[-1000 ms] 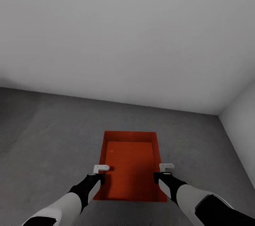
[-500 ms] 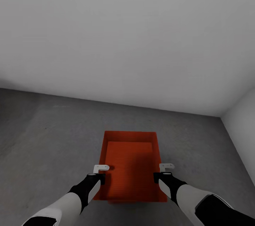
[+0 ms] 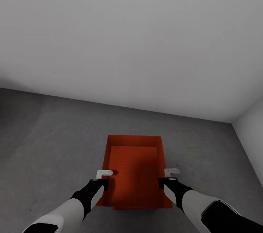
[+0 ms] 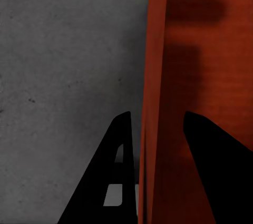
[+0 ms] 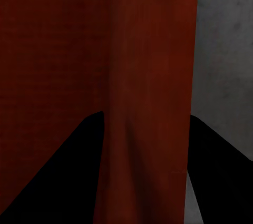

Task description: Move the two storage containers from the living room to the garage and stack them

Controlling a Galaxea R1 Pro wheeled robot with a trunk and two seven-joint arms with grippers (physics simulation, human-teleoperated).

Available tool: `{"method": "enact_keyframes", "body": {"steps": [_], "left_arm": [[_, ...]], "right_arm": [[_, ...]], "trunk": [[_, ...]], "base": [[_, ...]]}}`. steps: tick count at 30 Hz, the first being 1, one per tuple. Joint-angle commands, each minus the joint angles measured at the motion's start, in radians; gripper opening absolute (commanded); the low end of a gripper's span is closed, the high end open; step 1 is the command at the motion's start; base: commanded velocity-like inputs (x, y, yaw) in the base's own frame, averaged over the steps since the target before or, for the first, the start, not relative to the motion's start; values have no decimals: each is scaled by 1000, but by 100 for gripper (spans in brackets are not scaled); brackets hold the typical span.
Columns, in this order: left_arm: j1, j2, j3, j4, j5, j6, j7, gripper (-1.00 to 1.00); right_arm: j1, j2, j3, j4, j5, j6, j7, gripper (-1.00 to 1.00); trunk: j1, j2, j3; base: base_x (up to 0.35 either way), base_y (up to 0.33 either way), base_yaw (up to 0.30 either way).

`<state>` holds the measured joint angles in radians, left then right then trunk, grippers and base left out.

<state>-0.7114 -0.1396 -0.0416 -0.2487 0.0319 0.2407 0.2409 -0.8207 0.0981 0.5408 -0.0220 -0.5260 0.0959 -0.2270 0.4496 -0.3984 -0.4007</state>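
Observation:
An orange-red storage container (image 3: pixel 133 167) hangs open-side up between my arms, over the dark grey garage floor (image 3: pixel 54 134). My left gripper (image 3: pixel 104 174) is shut on its left wall, and my right gripper (image 3: pixel 171 172) is shut on its right wall. In the left wrist view the gripper (image 4: pixel 155 116) straddles the container (image 4: pixel 211 50) wall, with floor (image 4: pixel 63 50) beside it. The right wrist view has the gripper (image 5: pixel 147 114) clamped over the container (image 5: pixel 52 50) wall. A thin darker orange-red strip (image 3: pixel 137 208) peeks out under the near edge; I cannot tell if it is the second container.
A pale grey wall (image 3: pixel 131 43) rises straight ahead and meets a side wall (image 3: pixel 252 134) in a corner at the right. Rough grey floor spreads to the left and ahead of the container.
The whole view has shifted slightly, with the wall corner sliding right, so the camera moved. A darker strip came into sight under the container's near edge. Both grips are unchanged.

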Motion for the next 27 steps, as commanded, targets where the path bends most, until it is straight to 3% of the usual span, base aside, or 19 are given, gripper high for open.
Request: {"method": "enact_keyframes", "body": {"steps": [1, 27], "left_arm": [[0, -2, 19, 2, -4, 8, 5, -100], [0, -2, 19, 2, -4, 8, 5, -100]], "right_arm": [[0, 9, 90, -3, 10, -34, -54, -100], [-1, 8, 90, -3, 10, -34, -54, -100]], "trunk": [[0, -2, -1], [0, -2, -3]], "base": [[0, 0, 5], [0, 0, 0]]}}
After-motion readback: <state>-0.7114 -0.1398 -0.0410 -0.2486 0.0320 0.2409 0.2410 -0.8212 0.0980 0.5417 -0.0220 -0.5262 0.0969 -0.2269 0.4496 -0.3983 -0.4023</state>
